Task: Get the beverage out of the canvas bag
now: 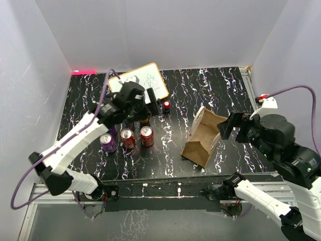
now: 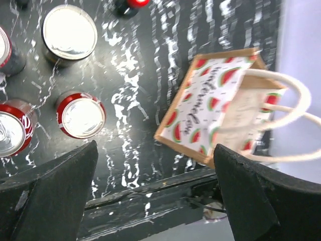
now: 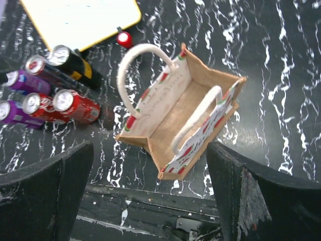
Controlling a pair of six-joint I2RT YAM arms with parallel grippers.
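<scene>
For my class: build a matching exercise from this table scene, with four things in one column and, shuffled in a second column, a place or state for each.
Column one
1. bag
2. whiteboard
3. red cans
4. left gripper

Column two
A. open, holding nothing
B. lying at the far side of the table
C. upright, side by side
D. nothing seen inside, white cord handles

Pairs: 1-D, 2-B, 3-C, 4-A

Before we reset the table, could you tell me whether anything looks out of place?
The bag stands upright, with its mouth and handles facing up, and nothing shows inside it. The cans stand upright, and nothing looks spilled.
</scene>
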